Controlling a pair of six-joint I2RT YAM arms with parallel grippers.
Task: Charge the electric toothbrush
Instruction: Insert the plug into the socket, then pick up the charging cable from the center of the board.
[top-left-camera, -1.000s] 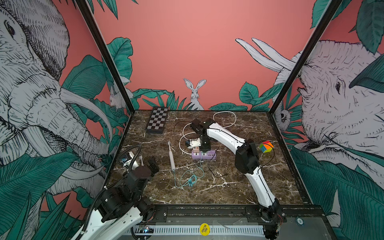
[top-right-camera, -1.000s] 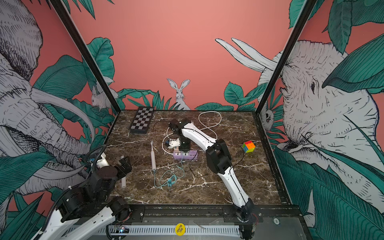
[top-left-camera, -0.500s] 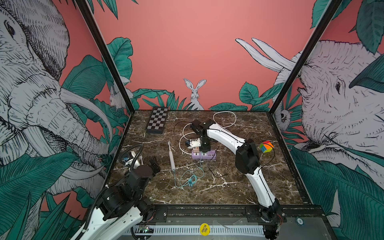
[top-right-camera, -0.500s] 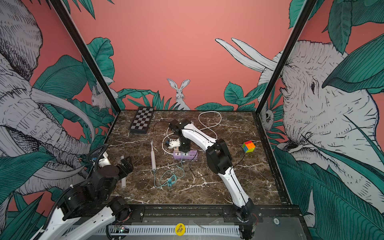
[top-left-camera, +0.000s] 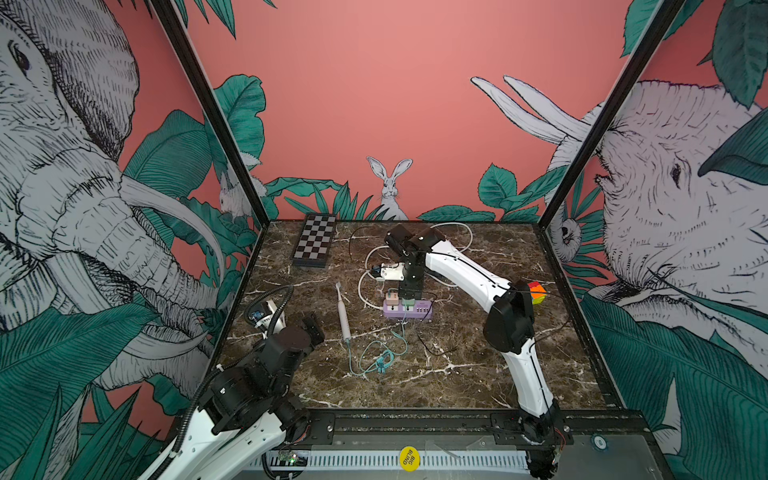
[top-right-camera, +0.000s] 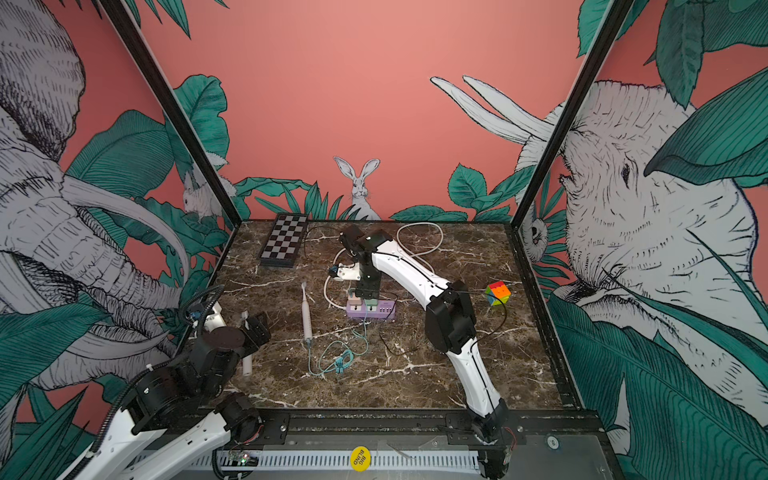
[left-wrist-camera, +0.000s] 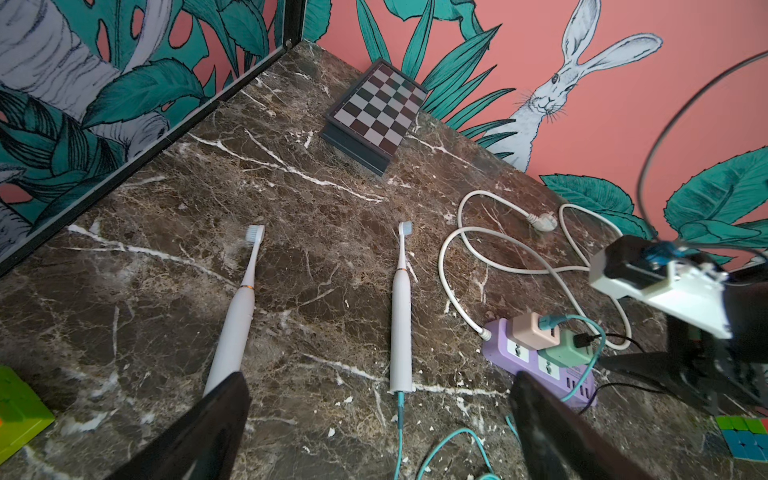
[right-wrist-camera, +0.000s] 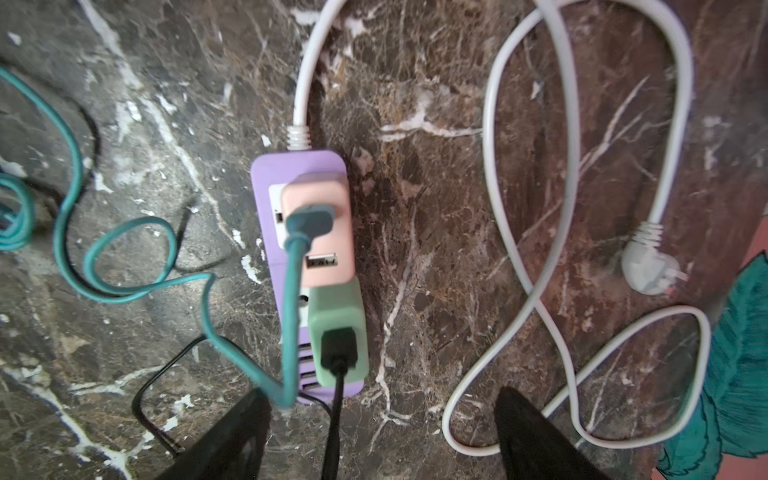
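Toothbrush cabled, strip not powered.
The electric toothbrush (top-left-camera: 343, 316) lies on the table (top-left-camera: 457, 374), with a teal cable (top-left-camera: 374, 357) running from its base to the pink adapter (right-wrist-camera: 318, 232) on the purple power strip (right-wrist-camera: 266, 174). The right end effector (right-wrist-camera: 382, 411) hangs open above the strip, and the left end effector (left-wrist-camera: 376, 384) is open too. The strip's white wall plug (right-wrist-camera: 646, 270) lies loose, so charging looks unfinished.

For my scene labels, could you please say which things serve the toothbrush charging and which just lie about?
Job: white electric toothbrush; teal charging cable plugged into it; pink square charger block; purple plastic power strip.
Lying about: second white electric toothbrush; chequered chessboard; multicoloured puzzle cube; green charger block with black cable.
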